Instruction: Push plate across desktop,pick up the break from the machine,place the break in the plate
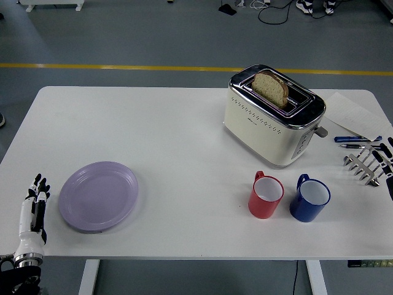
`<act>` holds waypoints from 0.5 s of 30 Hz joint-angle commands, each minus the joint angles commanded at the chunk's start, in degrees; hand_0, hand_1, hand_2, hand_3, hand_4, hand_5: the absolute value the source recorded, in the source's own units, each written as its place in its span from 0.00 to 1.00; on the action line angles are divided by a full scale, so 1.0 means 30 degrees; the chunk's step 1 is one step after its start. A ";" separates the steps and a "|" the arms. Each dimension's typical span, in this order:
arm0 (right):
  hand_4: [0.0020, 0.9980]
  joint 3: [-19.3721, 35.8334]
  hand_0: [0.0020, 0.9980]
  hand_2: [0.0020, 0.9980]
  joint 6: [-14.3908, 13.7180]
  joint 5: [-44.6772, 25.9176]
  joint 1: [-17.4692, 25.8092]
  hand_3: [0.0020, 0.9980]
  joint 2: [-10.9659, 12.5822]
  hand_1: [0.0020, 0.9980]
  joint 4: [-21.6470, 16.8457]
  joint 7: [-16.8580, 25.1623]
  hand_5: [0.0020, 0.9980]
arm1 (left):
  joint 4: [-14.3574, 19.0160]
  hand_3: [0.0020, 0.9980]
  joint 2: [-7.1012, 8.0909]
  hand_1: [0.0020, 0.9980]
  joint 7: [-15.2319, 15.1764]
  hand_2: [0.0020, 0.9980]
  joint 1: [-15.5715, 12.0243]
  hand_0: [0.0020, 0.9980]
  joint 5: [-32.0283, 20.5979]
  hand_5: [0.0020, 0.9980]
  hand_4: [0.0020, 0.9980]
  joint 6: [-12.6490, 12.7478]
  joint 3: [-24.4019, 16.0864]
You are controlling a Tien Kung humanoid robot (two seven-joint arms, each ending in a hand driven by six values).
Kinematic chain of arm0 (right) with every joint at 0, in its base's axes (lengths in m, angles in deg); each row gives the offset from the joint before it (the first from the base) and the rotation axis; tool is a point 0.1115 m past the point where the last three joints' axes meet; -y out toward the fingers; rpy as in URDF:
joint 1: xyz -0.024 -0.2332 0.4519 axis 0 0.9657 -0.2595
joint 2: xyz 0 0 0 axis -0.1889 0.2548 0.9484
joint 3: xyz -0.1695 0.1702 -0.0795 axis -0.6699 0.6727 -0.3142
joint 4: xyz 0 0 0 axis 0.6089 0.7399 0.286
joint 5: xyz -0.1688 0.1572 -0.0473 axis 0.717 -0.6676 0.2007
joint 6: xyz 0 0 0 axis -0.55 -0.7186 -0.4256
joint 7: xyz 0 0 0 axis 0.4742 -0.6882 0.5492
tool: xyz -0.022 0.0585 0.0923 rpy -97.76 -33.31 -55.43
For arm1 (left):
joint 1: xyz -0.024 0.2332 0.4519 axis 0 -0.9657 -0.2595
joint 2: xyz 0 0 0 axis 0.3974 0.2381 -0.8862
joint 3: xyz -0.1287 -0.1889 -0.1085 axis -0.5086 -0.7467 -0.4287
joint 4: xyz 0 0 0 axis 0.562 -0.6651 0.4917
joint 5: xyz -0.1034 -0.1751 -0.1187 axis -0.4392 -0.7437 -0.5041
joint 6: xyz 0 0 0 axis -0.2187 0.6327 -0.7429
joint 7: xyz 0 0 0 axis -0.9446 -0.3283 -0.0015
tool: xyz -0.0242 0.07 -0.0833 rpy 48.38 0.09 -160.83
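the left hand (34,206) stands over the near left corner of the worktop (172,141), just left of the lilac plate (98,195) and apart from it, its fingers (38,184) straight, together and holding nothing. the plate lies flat near the worktop's front edge, well to the left of the toaster (273,117) and nearer the camera than it. in front of the toaster, toward the near edge, a red mug (265,195) and a blue mug (310,198) stand upright side by side, close but not touching, the red one to the left. at the right edge of the view, right of the toaster, the black fingers (384,161) of the right hand (385,166) show over a metal toast rack (367,165); whether they are open or closed cannot be told. just behind the rack lie pens (356,141) and a sheet of paper (351,114). the cream and chrome toaster sits at the right rear of the worktop, turned at an angle, with the slice of bread (271,87) standing upright in its slot. beyond it, a yellow line (110,66) crosses the grey floor.
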 joint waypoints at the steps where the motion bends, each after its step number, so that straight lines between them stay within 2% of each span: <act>1: 0.42 -0.0048 0.67 0.65 -0.0001 -0.0006 -0.0033 0.62 -0.0012 0.62 0.0017 0.0003 0.46 | -0.0012 1.00 0.0024 0.92 0.0006 1.00 0.0104 0.91 -0.0011 1.00 0.49 -0.0017 0.0224; 15: 0.42 -0.0176 0.67 0.65 0.0001 -0.0028 -0.0104 0.62 -0.0069 0.62 0.0042 0.0010 0.46 | -0.0259 1.00 0.0114 0.92 0.0091 1.00 0.0746 0.91 -0.0184 1.00 0.49 -0.0179 0.1484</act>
